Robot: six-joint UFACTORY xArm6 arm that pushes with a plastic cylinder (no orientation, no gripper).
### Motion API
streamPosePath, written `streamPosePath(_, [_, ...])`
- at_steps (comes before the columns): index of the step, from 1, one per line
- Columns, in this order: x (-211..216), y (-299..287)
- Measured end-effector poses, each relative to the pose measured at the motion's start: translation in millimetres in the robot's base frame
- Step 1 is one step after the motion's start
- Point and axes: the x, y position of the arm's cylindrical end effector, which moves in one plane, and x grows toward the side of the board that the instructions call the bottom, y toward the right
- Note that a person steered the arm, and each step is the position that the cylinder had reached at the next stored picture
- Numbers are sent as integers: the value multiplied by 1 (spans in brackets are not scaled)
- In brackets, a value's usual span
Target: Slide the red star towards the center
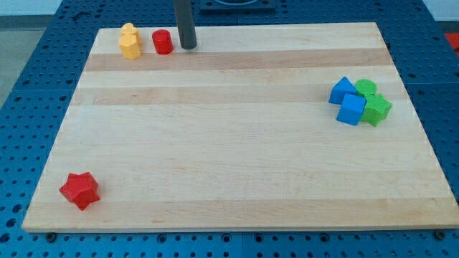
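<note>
The red star lies near the bottom left corner of the wooden board. My tip rests at the board's top edge, left of the middle, far from the star. It stands just right of a red cylinder, close to it; I cannot tell if they touch.
Two yellow blocks sit together at the top left, beside the red cylinder. At the right edge a cluster holds a blue triangular block, a blue cube, a green cylinder and a green block.
</note>
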Motion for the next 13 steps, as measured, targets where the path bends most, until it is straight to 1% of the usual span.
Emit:
streamPosePath(1, [0,-23])
streamPosePath(3, [0,-49])
streamPosePath(4, [0,-54])
streamPosePath(5, [17,-48])
streamPosePath(6, [68,-43])
streamPosePath(7, [119,-64])
streamPosePath(8, [157,-126])
streamPosePath(9, [210,-164])
streamPosePath(10, [274,-184])
streamPosePath(11, [330,-184])
streamPosePath(12, [369,-149])
streamPosePath(13, [371,-100])
